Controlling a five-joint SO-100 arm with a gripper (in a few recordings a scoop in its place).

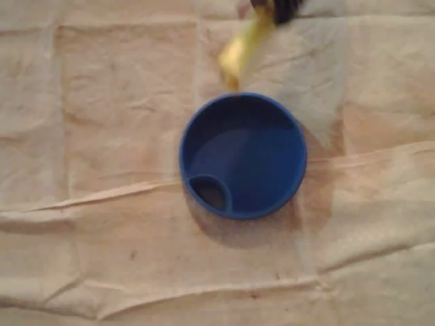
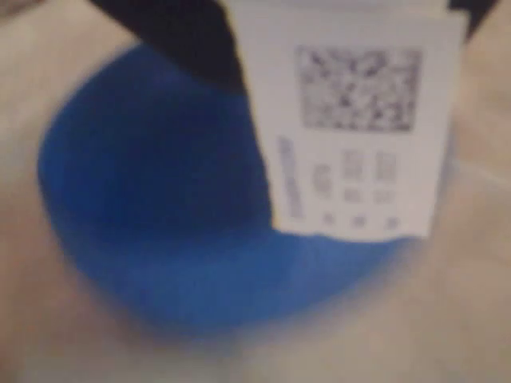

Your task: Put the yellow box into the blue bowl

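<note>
**A:** What sits closest to the wrist camera?

**B:** The yellow box (image 2: pixel 351 199). Its white label (image 2: pixel 359 80) with a square code faces the lens. The end effector (image 1: pixel 272 8) is clamped on the box, and its dark body shows along the top edge of the wrist view.

**A:** Where is the box relative to the blue bowl?

**B:** In the wrist view it hangs in front of the blue bowl (image 2: pixel 160 239) and covers the bowl's right part. In the overhead view the box (image 1: pixel 239 53) is a tilted yellow blur just past the bowl's (image 1: pixel 258 156) top rim. Its lower tip is about at the rim, but I cannot tell if they touch.

**A:** And around the bowl?

**B:** There is a small round loop (image 1: pixel 207 192) at its lower-left rim. A creased beige cloth (image 1: pixel 102 136) covers the surface on every side of the bowl.
</note>
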